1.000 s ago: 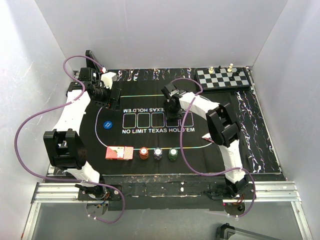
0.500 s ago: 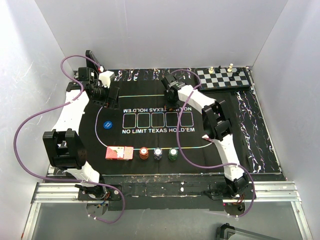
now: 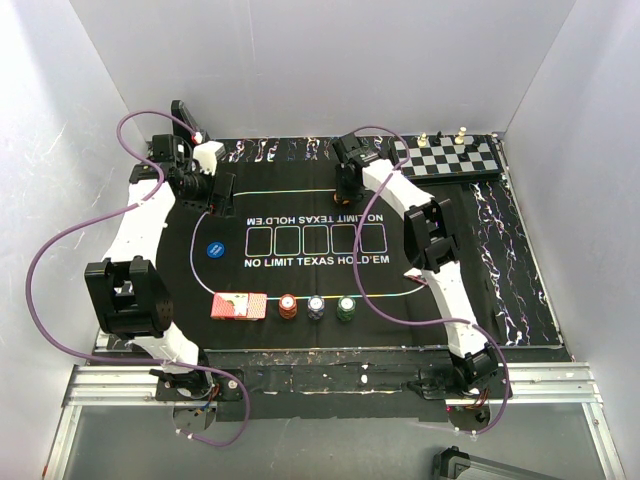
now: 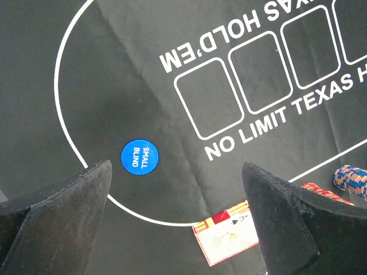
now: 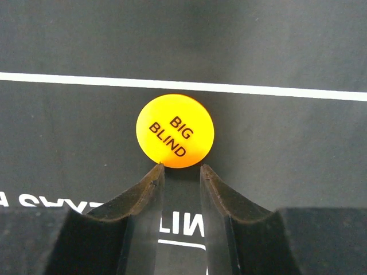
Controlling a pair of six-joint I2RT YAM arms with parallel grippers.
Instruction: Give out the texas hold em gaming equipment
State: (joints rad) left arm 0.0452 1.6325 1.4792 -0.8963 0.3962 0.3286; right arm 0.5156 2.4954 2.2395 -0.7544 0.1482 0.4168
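The black mat (image 3: pixel 300 270) carries one pile of cards (image 3: pixel 239 306), its long side running left to right along the near edge. Three chip stacks (image 3: pixel 316 307) stand in a row just right of it, with one blue disc (image 4: pixel 140 156) at the left end and one yellow disc (image 5: pixel 175 130) by the far line. The right pincer (image 5: pixel 182 167) has its fingers narrowly apart, tips at the yellow disc's edge, while the left pincer (image 4: pixel 176 189) hangs wide apart, holding nothing.

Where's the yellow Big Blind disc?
Right wrist view: round yellow Big Blind disc flat on the black felt mat, just ahead of the right hand, beside the white line.
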